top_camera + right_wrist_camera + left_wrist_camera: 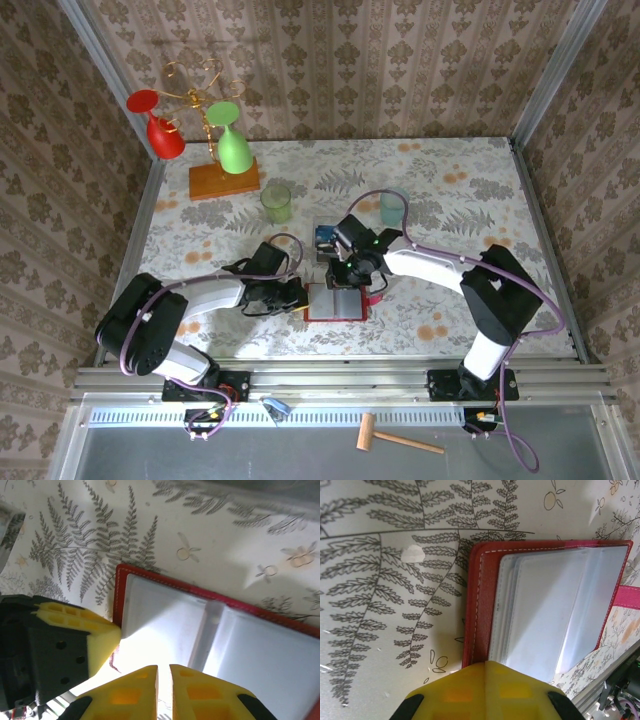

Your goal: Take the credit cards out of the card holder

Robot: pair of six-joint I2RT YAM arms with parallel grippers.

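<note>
Card holder (336,303) lies open on the table (450,200), long axis left-right. Left pincer (300,297), closed, touches its left edge; right pincer (350,279), nearly closed with nothing clearly held, hovers over the far-side pockets.

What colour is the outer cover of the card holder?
Red with pale stitching; the card holder shows it best in the left wrist view.
</note>
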